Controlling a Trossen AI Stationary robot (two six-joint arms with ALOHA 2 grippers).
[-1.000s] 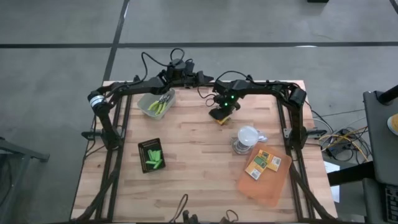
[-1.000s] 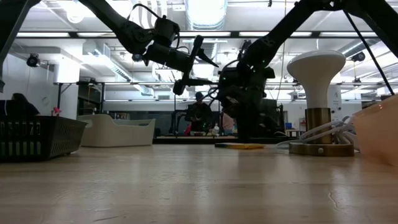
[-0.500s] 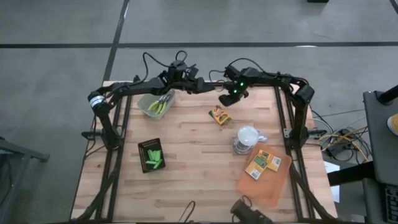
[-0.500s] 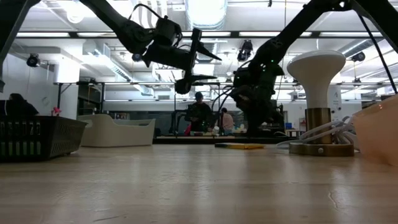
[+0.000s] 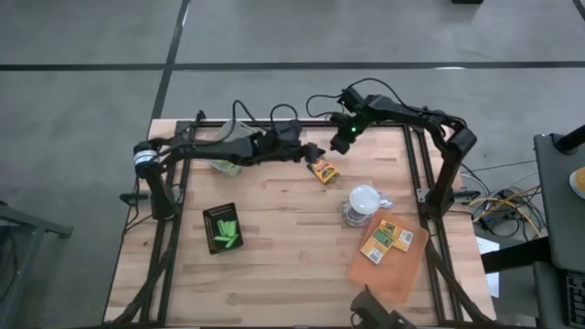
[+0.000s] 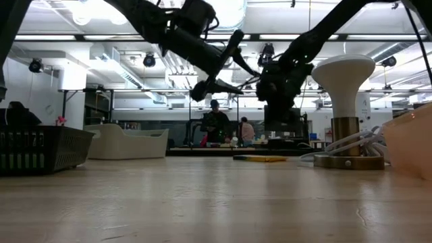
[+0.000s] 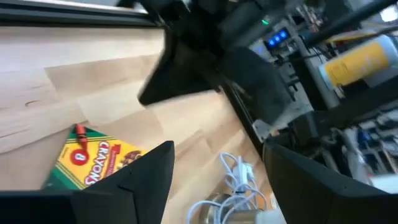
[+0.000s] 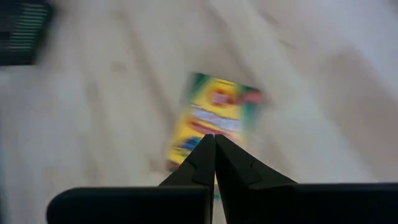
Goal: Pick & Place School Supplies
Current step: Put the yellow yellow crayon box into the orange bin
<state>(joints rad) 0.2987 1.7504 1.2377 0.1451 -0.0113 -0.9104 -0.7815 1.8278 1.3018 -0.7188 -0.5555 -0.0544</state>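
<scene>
A small orange-yellow crayon box with a green label lies flat on the wooden table, far of its middle; it also shows in the left wrist view and the right wrist view. My left gripper hangs open in the air just left of and above the box. My right gripper is shut, with nothing between its fingers, above the box's far right side. Two more such boxes lie on the orange sheet. Green sticks lie in the black tray.
A white dome-shaped lamp on a round base with a cable stands right of the box. A clear tub at the far left is mostly hidden under my left arm. The arms' frame runs along the table's far, left and right edges.
My left gripper has moved from near the table's far edge toward the near side, up to the crayon box, staying open. My right gripper has risen off the box and drawn back toward the far right, turning as it went; the box stays flat on the table.
</scene>
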